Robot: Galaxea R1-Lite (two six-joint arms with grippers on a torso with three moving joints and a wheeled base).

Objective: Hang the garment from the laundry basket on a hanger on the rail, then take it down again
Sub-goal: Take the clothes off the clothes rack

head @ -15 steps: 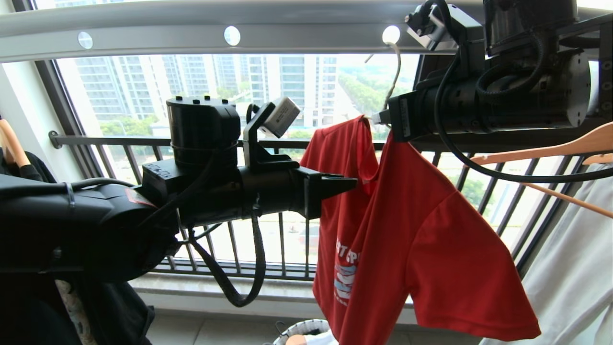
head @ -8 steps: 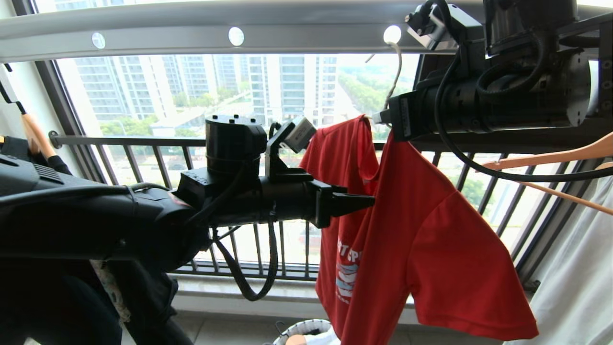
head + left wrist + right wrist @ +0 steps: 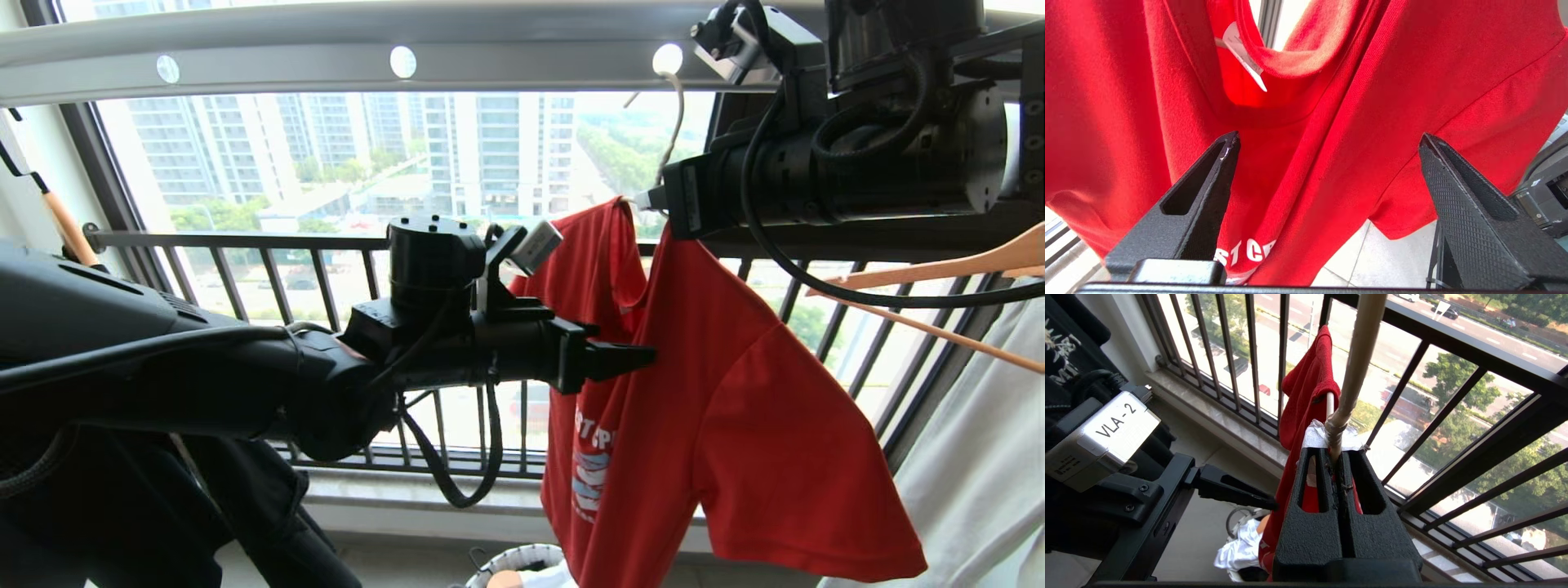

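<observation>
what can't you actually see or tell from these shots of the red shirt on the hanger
- Hanger shoulders: all views, covered by the red T-shirt.
- Hanger's neck: head view, partly behind the right gripper.
- Laundry basket: head view, cut off by the bottom edge.
- Shirt lettering: left wrist view, lost in folds behind the open left gripper.

A: Counts? One red T-shirt (image 3: 702, 425), one cream hanger (image 3: 1349, 379), one grey rail (image 3: 343, 53) with three round holes showing.
B: Grippers?
A: Two: left gripper (image 3: 1329, 141), right gripper (image 3: 1336, 459).
B: Below them?
A: One basket (image 3: 514, 562). Beside the right gripper, two wooden hangers (image 3: 939, 265).
</observation>
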